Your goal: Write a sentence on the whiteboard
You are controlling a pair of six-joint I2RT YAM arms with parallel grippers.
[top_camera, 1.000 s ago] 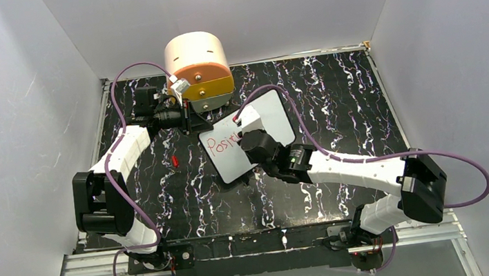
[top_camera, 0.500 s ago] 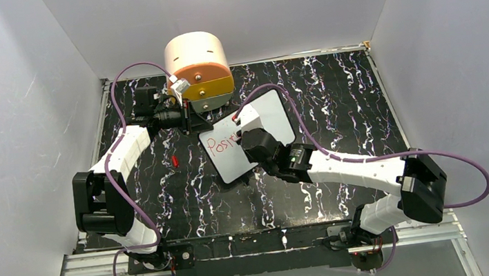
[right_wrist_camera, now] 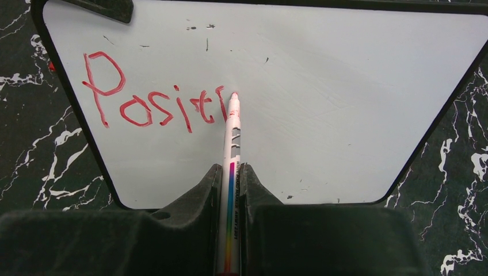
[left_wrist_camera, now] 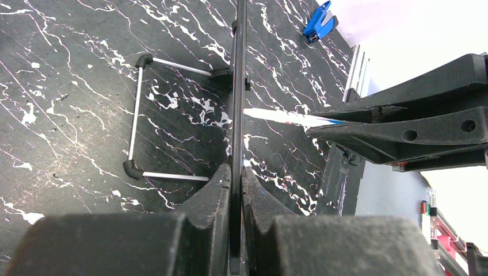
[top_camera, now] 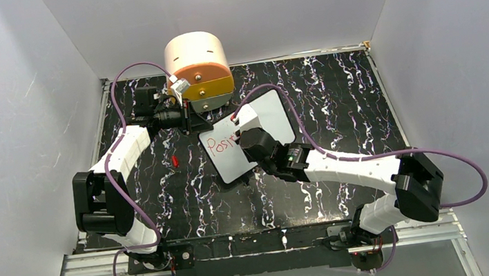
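Note:
The whiteboard stands tilted mid-table. It fills the right wrist view and shows edge-on in the left wrist view. The sentence is red lettering reading "Posit" plus one fresh stroke; it also shows in the top view. My right gripper is shut on a white marker with a rainbow stripe, its red tip touching the board just right of the last letter. The marker also shows in the left wrist view. My left gripper is shut on the board's rim, at its far left corner in the top view.
A round cream drawer unit with an orange front stands just behind the board. A small red cap lies on the black marbled table left of the board. The board's wire stand rests behind it. A blue clip lies farther off.
My right arm has shifted slightly left, its wrist edging along the board. The board and my left arm have not moved.

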